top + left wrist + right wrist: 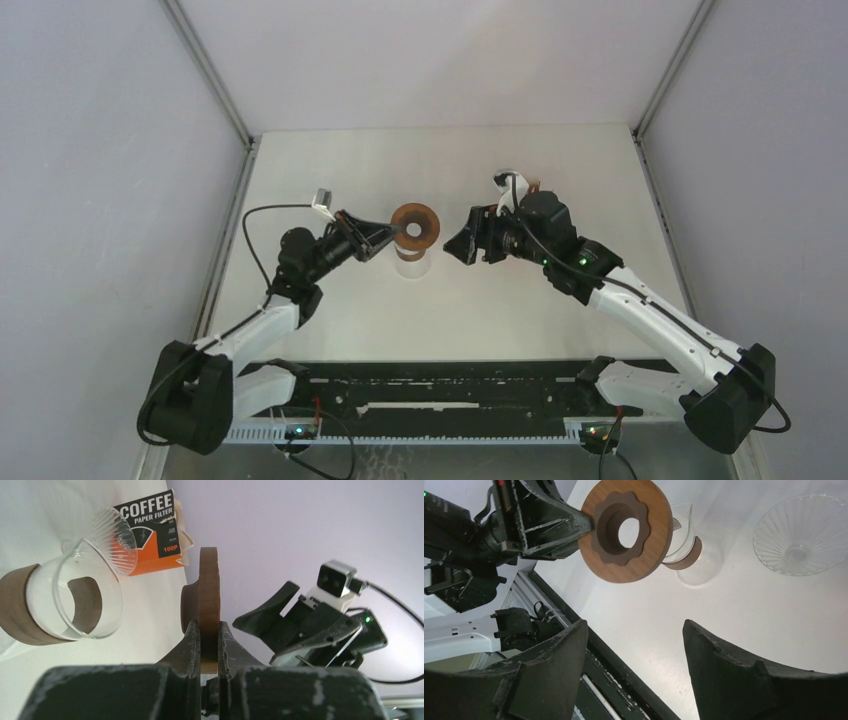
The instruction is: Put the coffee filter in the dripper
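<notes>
Holds the dripper (pixel 209 580) by its rim in the clamped left gripper (pixel 209 627), facing the empty, spread right gripper (pixel 634 630). Placing step: next, set it on the glass cup with the left gripper and let go.

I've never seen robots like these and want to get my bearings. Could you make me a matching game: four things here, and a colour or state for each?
Things:
1. dripper
2. right gripper
3. glass cup
4. filter box

Colour or state:
A. orange and black, with printed lettering
B. open, holding nothing
C. pinched at its edge by the left gripper
D. clear, with a brown band

Pairs: 1-C, 2-B, 3-D, 4-A.
</notes>
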Robot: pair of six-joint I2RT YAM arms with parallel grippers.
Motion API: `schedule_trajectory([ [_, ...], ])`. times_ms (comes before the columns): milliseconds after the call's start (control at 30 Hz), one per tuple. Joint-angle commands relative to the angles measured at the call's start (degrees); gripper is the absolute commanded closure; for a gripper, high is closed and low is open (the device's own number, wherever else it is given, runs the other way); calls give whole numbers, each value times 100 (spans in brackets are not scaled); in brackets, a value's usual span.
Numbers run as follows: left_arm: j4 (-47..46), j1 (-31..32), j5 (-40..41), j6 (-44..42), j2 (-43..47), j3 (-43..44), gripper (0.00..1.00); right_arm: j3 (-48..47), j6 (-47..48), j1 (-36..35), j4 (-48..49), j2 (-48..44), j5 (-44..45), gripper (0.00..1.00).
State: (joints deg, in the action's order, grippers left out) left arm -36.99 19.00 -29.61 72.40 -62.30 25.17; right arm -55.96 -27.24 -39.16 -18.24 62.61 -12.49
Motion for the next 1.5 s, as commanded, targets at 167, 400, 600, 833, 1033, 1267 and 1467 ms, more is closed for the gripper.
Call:
schedule_trajectory([
  [167, -3037, -445, -296, 1876, -1516, -407, 100, 253, 57, 67, 374, -129, 225, 17],
  [400, -4059, -501, -351, 2291, -2230, -435, 100, 407, 92, 229, 373, -210, 118, 16],
  [600, -3696, -648, -312, 1999, -2216, -566, 100, 514, 79, 376, 472, -205, -15, 17],
  [833, -3664, -802, -325, 1769, -2487, -674, 100, 547, 70, 407, 555, -79, -131, 16],
  [1033, -3497, -806, -321, 1566, -2630, -607, 100, 566, 91, 416, 556, -48, -155, 17],
  [1267, -3482, -802, -331, 1464, -2821, -571, 100, 610, 83, 454, 570, -40, -186, 17],
  [1467, -3481, -787, -371, 1435, -2874, -603, 95, 620, 75, 462, 620, -12, -220, 17],
])
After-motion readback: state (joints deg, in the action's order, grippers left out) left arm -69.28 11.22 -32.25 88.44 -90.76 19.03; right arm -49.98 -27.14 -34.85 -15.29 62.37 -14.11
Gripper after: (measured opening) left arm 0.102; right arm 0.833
